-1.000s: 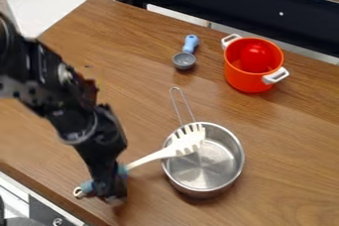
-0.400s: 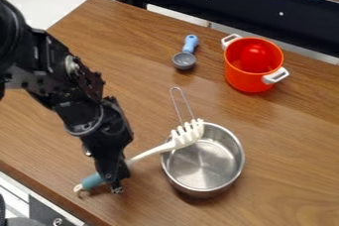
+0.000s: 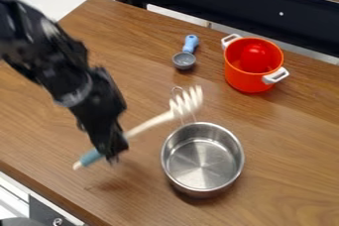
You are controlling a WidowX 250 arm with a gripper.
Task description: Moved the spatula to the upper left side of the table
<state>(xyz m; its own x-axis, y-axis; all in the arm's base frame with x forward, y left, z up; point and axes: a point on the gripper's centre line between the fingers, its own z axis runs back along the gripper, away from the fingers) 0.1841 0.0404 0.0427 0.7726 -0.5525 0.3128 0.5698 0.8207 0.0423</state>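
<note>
Glossy metal saucepan, smooth wooden table.

A wooden table holds steel pan, orange pot — and scoop.

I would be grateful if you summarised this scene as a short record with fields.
held: spatula, in the gripper, lifted off the table
spatula head: in front of the wire handle of the steel pot in this view
steel pot: upright, lower centre
orange pot: upper right, with a red object inside
blue-handled scoop: left of the orange pot
goal: upper left of table, not yet reached
</note>
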